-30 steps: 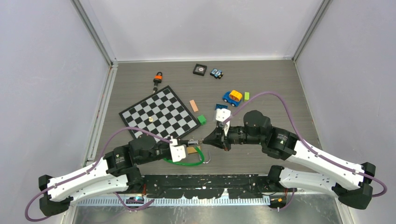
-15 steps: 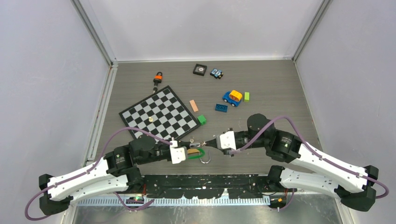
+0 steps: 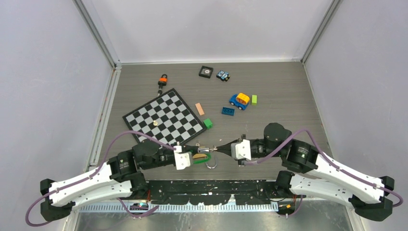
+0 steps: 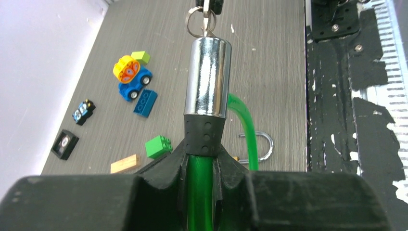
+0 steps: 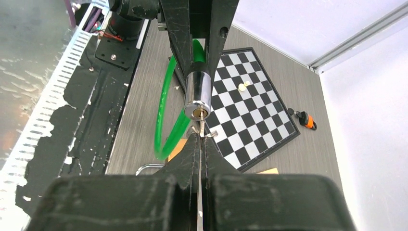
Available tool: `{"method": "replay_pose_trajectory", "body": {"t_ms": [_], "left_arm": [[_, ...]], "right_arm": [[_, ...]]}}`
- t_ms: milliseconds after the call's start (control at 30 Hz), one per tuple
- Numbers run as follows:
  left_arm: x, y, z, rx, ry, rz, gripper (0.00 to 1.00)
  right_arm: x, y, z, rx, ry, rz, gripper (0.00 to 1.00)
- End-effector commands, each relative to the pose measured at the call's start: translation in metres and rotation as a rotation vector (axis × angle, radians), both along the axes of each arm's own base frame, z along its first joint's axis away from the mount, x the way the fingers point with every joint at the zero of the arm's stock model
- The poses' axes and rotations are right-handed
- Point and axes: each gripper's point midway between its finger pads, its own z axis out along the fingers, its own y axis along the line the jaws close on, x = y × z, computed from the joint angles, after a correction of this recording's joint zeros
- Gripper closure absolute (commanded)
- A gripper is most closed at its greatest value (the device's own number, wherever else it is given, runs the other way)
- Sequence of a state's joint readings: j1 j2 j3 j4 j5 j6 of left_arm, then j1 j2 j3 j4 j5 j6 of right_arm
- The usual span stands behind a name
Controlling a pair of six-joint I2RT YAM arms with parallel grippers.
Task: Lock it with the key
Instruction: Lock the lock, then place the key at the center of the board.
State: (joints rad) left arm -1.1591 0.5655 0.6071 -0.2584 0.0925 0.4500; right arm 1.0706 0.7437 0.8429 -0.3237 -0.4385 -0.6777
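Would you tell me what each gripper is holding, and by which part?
Left gripper: green cable lock, by its black collar below the chrome cylinder. Right gripper: small metal key, by its head.

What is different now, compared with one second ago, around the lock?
The right gripper, shut on the key, turned and shifted slightly, key tip at the cable lock's keyhole. The left gripper kept holding it; the chessboard stayed put.
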Motion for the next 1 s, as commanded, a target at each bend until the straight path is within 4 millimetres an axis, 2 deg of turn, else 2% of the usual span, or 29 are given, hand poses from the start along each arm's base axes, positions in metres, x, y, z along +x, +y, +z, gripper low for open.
{"method": "replay_pose_trajectory", "body": {"t_ms": [0,300,433,533,600,833,967], "left_arm": [[0.008,0.004,0.031,-0.098,-0.037,0.049,1.00],[0.010,0.006,0.031,-0.098,-0.043,0.067,1.00],[0.012,0.007,0.033,-0.103,-0.048,0.077,1.00],[0.014,0.008,0.033,-0.107,-0.046,0.090,1.00],[0.016,0.009,0.034,-0.115,-0.041,0.109,1.00],[0.035,0.019,0.043,-0.174,-0.015,0.250,1.00],[0.045,0.027,0.049,-0.216,0.013,0.345,1.00]], "right_arm": [[-0.001,-0.025,0.005,0.056,0.076,-0.105,0.99],[0.012,-0.060,0.012,0.215,0.255,-0.347,0.99],[0.046,-0.081,0.016,0.365,0.404,-0.629,0.99],[0.074,-0.101,0.009,0.457,0.532,-0.884,0.99],[0.087,-0.110,-0.001,0.474,0.602,-1.024,0.99],[0.101,-0.097,-0.074,0.218,0.787,-1.319,0.99],[0.109,-0.089,-0.118,0.064,0.934,-1.418,0.99]]}}
